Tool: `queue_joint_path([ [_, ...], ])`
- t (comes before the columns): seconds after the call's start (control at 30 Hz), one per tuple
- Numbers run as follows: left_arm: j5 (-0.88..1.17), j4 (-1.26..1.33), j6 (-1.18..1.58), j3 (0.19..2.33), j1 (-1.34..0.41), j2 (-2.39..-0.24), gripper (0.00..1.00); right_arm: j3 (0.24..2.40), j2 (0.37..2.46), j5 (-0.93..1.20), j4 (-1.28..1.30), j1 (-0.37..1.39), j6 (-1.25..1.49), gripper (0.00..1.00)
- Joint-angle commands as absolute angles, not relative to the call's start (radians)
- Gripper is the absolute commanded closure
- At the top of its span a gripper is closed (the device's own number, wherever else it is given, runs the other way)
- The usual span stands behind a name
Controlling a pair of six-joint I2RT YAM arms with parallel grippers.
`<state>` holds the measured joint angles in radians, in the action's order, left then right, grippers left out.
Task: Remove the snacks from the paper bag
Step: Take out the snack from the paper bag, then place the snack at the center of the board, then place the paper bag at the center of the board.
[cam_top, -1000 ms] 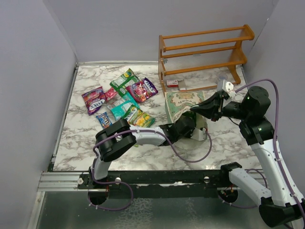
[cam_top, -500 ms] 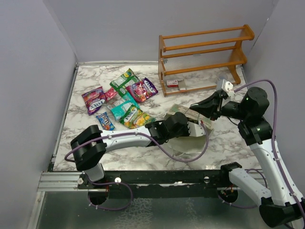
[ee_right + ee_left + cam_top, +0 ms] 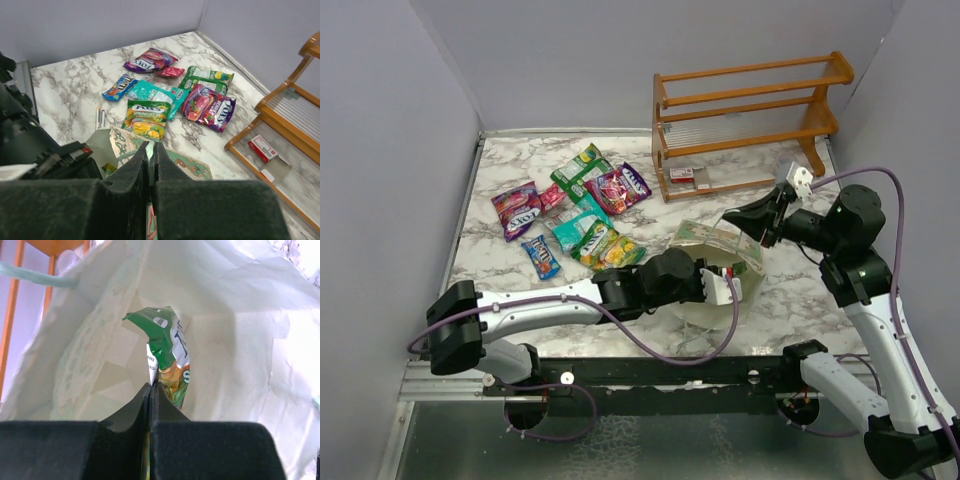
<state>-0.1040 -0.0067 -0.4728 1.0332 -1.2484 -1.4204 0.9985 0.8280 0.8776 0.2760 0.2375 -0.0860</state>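
My left fingers (image 3: 148, 392) are pressed tight together on the bottom edge of a green snack packet (image 3: 167, 347). The packet sticks up just past the tips. It is deep inside the paper bag (image 3: 240, 340), with the bag's cream walls all around it.

My right fingers (image 3: 144, 150) are pinched shut too, on the thin cord handle of the bag, and they hold that handle up. From above, the left fingers reach into the bag's open mouth and the right fingers sit at its far rim.

Past the right fingers, apart from the bag, the other snacks (image 3: 170, 85) lie in a bunch on the marble surface (image 3: 65, 85). A yellow-green packet (image 3: 147, 112) is nearest the tips. A teal packet (image 3: 152, 92) comes next, then a purple packet (image 3: 150, 60) farther off. An orange rack (image 3: 750, 110) stands beyond the bag.
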Motion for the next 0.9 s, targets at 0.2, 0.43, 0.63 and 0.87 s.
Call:
queue_joint_path([
  [0.2, -0.204, -0.028, -0.408, 1.094, -1.264, -1.261, 1.0, 0.985, 0.795, 0.631, 0.255, 0.239, -0.053, 0.98],
  [0.43, -0.158, -0.036, -0.372, 1.155, -1.264, -1.144, 1.0, 0.993, 0.791, 0.504, 0.243, 0.239, -0.009, 0.98],
  [0.63, -0.073, -0.026, -0.36, 1.248, -1.264, -1.072, 1.0, 1.009, 0.814, 0.417, 0.224, 0.239, 0.055, 0.98],
  [0.87, -0.263, 0.008, -0.388, 1.319, -1.263, -1.024, 1.0, 1.042, 0.849, 0.288, 0.257, 0.239, 0.116, 0.98],
])
